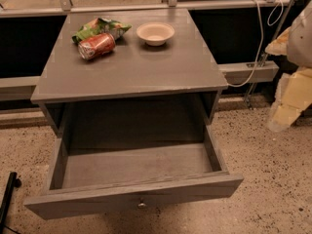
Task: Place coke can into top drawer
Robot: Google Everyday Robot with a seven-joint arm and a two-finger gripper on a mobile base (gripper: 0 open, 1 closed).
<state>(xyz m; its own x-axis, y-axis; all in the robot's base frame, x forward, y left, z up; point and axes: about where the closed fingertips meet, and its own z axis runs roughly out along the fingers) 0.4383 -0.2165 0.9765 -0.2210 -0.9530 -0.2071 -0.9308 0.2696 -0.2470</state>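
Observation:
The coke can (96, 46) lies on its side on the grey cabinet top (146, 67), at the back left, touching the green chip bag. The top drawer (134, 198) is pulled fully open toward me; its inside is bare and its small round knob (142, 204) shows on the front. My gripper (288, 101) is a pale white and yellowish shape at the right edge of the view. It hangs over the floor, to the right of the cabinet and apart from the can and the drawer.
A green chip bag (100, 28) lies behind the can. A small white bowl (155, 33) stands at the back middle of the top. A white cable (258, 43) hangs at the right. A black object (7, 199) is at the bottom left on the speckled floor.

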